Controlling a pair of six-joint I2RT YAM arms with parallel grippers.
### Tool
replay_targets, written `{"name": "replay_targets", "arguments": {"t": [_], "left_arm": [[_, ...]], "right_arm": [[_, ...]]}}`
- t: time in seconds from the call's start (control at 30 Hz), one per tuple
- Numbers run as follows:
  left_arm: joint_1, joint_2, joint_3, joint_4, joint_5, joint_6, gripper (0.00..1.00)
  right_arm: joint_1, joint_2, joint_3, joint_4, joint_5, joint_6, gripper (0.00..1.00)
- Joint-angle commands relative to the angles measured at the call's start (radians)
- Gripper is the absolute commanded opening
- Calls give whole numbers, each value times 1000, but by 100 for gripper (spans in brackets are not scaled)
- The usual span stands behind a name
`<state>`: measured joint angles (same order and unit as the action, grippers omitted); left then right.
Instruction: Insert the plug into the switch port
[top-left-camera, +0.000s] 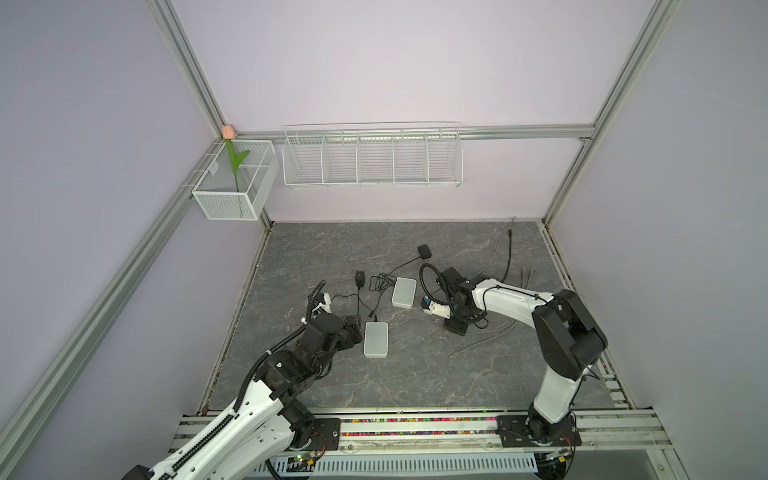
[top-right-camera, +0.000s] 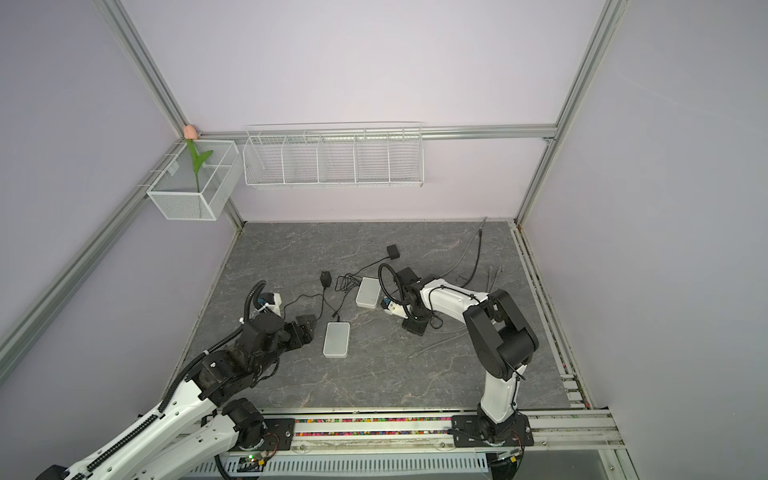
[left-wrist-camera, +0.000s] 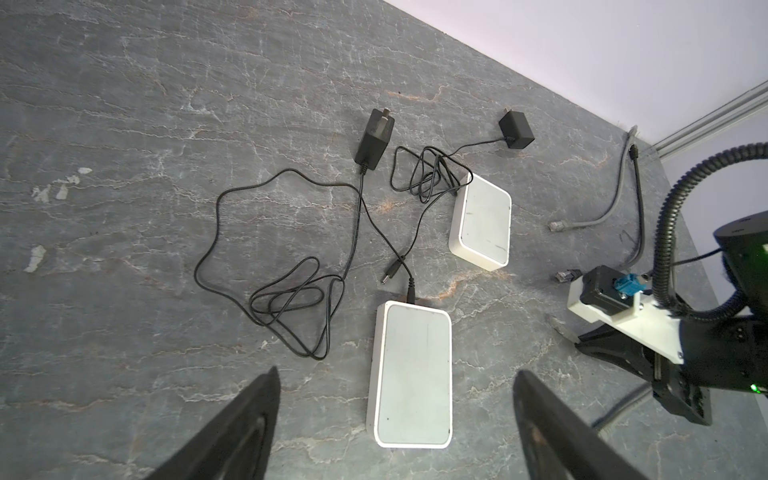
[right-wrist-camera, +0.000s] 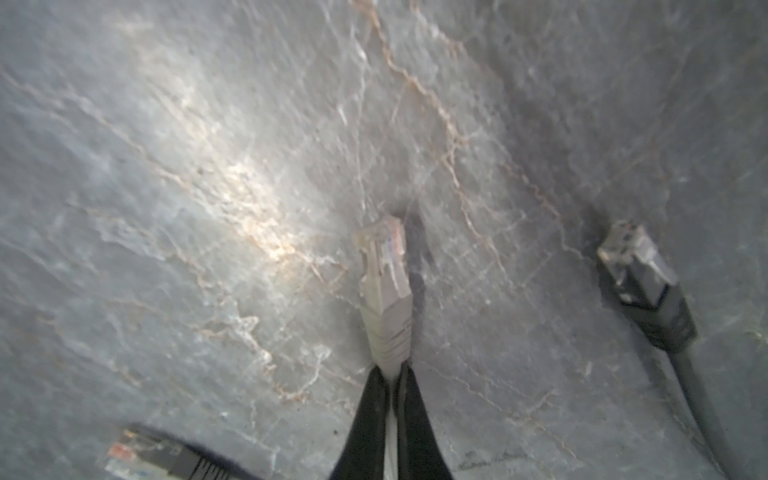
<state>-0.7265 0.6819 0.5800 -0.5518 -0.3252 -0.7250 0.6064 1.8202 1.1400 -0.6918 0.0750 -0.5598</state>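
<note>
The left gripper (left-wrist-camera: 397, 372) is spread wide just beside the nearer of 2 white switches (top-left-camera: 376, 338) (top-left-camera: 404, 292), ports hidden, 2 black adapters (top-left-camera: 360, 277) (top-left-camera: 424, 251) are counted behind, and the right gripper (right-wrist-camera: 392, 370) is clamped on the grey plug (right-wrist-camera: 384, 266), right of both switches, between 2 dark plugs (right-wrist-camera: 640, 270) (right-wrist-camera: 141, 453), 1 cut off.

Robotics lab cell: aluminium-profile frame (top-left-camera: 519, 131), lilac walls (top-left-camera: 395, 62), mounting rail (top-left-camera: 415, 429).

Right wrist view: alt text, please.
The right gripper, jaws shut, pinches a grey plug by the tail of its boot, over a grey stone table. A black plug lies nearby, and a blurred plug shows at the frame's edge.
</note>
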Motion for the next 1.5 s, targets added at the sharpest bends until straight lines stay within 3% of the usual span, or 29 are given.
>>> {"name": "replay_targets", "arguments": {"t": [0.0,0.13,0.3,0.63,0.83,1.13,1.2,1.47], "left_arm": [[4,-21,9,-5,1,5,85],[4,-21,12,35,51,30,85],[4,-18,-15,207,217,58,84],[-7,150,-2,531,479,-26,76],[-57,250,22,611,480,-13,74],[-84,323,47,678,505,-62,67],[-88,340,52,688,505,-82,62],[-90,420,104,632,499,-152,44]], "right_arm": [[21,-35,-46,65,-13,28,7],[29,-158,-70,126,-50,46,7],[42,-320,-143,233,-108,75,7],[126,-480,-239,372,-60,129,7],[160,-561,-277,386,-144,155,7],[201,-590,-298,427,-133,188,7],[213,-591,-296,440,-128,194,7],[295,-571,-303,520,62,197,7]]}}
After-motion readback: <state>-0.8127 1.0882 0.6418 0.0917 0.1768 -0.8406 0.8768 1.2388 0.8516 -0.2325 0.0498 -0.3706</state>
